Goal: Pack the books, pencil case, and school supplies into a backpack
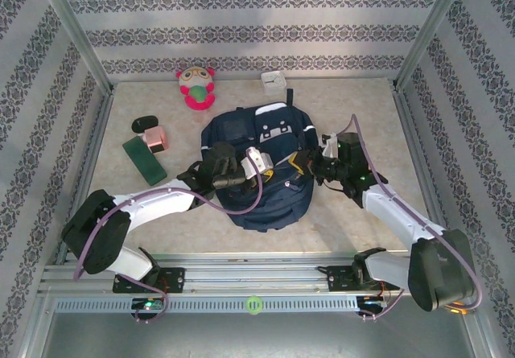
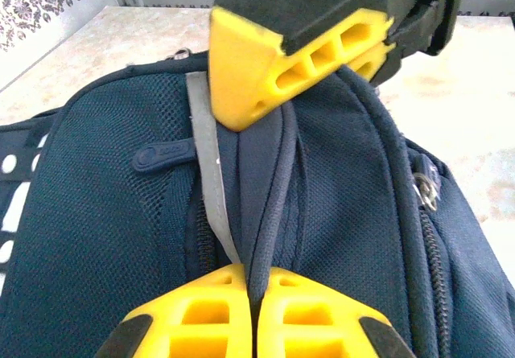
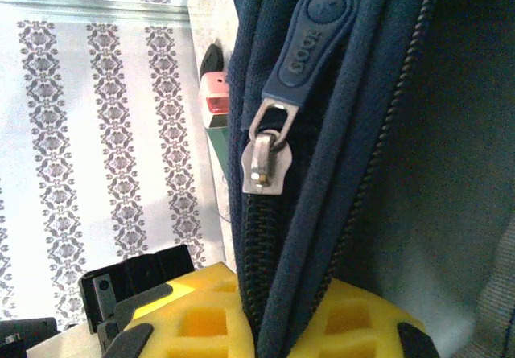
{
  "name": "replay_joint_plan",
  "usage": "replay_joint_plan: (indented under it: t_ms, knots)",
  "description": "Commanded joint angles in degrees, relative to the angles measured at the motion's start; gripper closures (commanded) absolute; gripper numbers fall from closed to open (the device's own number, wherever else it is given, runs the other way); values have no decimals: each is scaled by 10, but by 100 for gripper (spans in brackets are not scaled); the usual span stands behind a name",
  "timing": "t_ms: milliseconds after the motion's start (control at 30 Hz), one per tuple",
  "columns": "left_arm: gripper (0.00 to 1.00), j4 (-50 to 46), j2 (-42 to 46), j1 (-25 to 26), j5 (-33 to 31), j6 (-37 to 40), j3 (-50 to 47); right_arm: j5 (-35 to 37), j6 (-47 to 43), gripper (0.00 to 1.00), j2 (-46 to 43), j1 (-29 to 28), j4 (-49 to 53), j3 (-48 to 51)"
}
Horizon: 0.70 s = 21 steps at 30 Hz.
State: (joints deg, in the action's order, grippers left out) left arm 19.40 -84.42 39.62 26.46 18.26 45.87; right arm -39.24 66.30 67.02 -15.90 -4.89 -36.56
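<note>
The navy backpack (image 1: pixel 265 189) lies flat in the middle of the table. My left gripper (image 1: pixel 273 167) is over it and shut on a raised fold of its fabric (image 2: pixel 261 213), pinched between the yellow fingers (image 2: pixel 193 318). Just ahead, my right gripper (image 1: pixel 304 165) is shut on the zipper edge (image 3: pixel 273 294) below the metal slider (image 3: pixel 264 161) and its blue pull tab (image 3: pixel 314 44). The right gripper's yellow fingers (image 2: pixel 265 60) meet the same fold. A pink block (image 1: pixel 155 138) and a dark green flat piece (image 1: pixel 144 159) lie at the left. Books and pencil case are out of view.
A black oval object (image 1: pixel 145 122) sits beside the pink block. A pink and green plush toy (image 1: pixel 195 86) and a small white box (image 1: pixel 273 81) stand near the back wall. Patterned walls and metal posts enclose the table on three sides.
</note>
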Motion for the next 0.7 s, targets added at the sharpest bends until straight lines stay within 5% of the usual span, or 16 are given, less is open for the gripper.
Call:
replay_joint_plan:
  t_ms: [0,100,167,300,467,667]
  knots:
    - [100,82,-5,-28,22,11,22,86,35,100,-50,-31,-12,34]
    - [100,70,-21,-43,35,22,35,135,54,100,-78,-64,-12,55]
    - [99,65,-31,-53,30,24,43,240,86,100,-117,-117,-22,81]
    - [81,21,-3,-53,13,-14,51,304,90,100,-129,-145,-39,79]
    - [57,-99,78,-52,-37,-144,62,369,96,100,-124,-179,-42,58]
    - [51,-262,173,-21,-125,-337,68,445,117,100,-88,-229,-70,40]
